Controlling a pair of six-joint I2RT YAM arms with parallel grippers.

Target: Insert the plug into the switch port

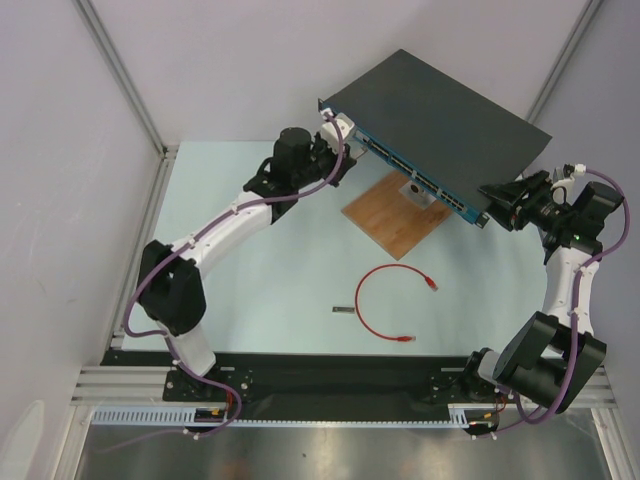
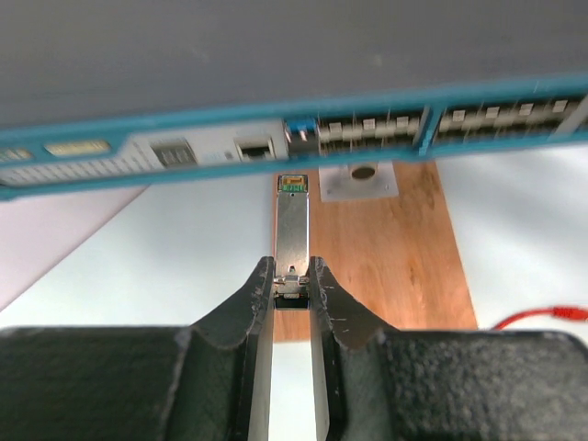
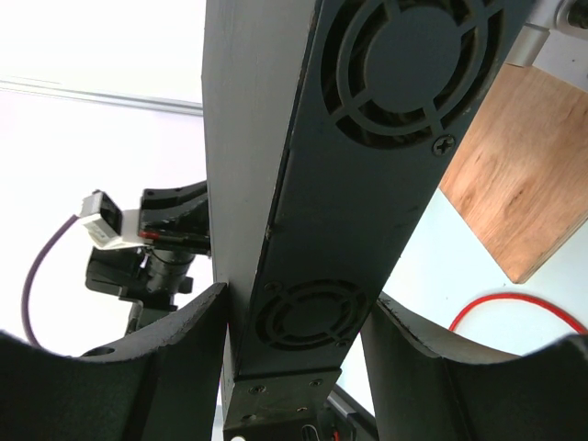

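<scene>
The network switch [image 1: 440,120], a dark box with a teal front full of ports, hangs tilted over the table's back right. My right gripper [image 1: 500,200] is shut on its right end; in the right wrist view the fingers [image 3: 184,340] flank the fan-grille end [image 3: 349,184]. My left gripper [image 1: 345,150] is at the switch's left front corner, shut on a silver plug [image 2: 292,230]. The plug's tip points at the front [image 2: 276,138] and stops just short of a blue-edged port [image 2: 299,136]. The left gripper [image 2: 292,271] holds the plug by its rear end.
A wooden board [image 1: 395,215] with a white bracket [image 1: 418,190] lies under the switch's front. A red cable [image 1: 385,300] loops on the table's middle, with a small dark piece [image 1: 343,311] beside it. Metal frame posts stand at the back corners.
</scene>
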